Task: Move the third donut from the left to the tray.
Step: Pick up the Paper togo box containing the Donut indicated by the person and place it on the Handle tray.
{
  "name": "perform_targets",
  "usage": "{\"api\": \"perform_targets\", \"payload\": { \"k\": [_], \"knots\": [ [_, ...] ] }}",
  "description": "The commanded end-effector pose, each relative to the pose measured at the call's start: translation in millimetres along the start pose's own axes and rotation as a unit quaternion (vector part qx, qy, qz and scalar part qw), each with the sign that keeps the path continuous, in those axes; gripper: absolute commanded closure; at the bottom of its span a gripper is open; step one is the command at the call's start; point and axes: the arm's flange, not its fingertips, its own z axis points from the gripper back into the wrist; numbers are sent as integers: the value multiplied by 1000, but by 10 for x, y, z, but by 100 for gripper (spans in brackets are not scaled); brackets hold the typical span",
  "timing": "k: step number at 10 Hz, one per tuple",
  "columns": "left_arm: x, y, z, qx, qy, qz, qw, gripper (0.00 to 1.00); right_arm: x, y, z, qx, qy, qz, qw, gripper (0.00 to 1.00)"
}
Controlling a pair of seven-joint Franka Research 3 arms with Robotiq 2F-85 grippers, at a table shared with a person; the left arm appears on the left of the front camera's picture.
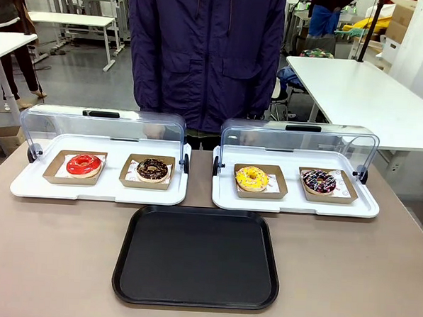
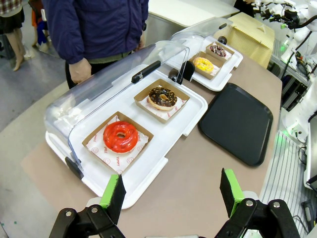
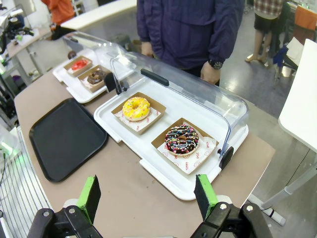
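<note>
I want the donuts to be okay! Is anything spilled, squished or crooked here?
Nothing looks wrong. The red donut, brown donut, yellow donut and dark sprinkled donut each sit whole in a cardboard holder, and the black tray lies flat, with nothing spilled.

My tabletop [image 1: 50,264] is a plain grey-brown slab. Behind it there's a smooth grey floor [image 1: 81,73], a big white table [image 1: 357,95] off to the right, more white tables [image 1: 70,17] further back on the left, and cardboard boxes [image 1: 399,23] in the far right corner. The lighting's pretty even.
</note>
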Motion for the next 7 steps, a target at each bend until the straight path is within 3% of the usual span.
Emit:
{"api": "perform_targets", "payload": {
  "k": [1,7],
  "knots": [
    [14,-15,4,-4,-4,-6,1000,0,31,-28,0,2,-14,11,1000,0],
    [14,-15,4,-4,-4,-6,1000,0,31,-28,0,2,-14,11,1000,0]
  ]
}}
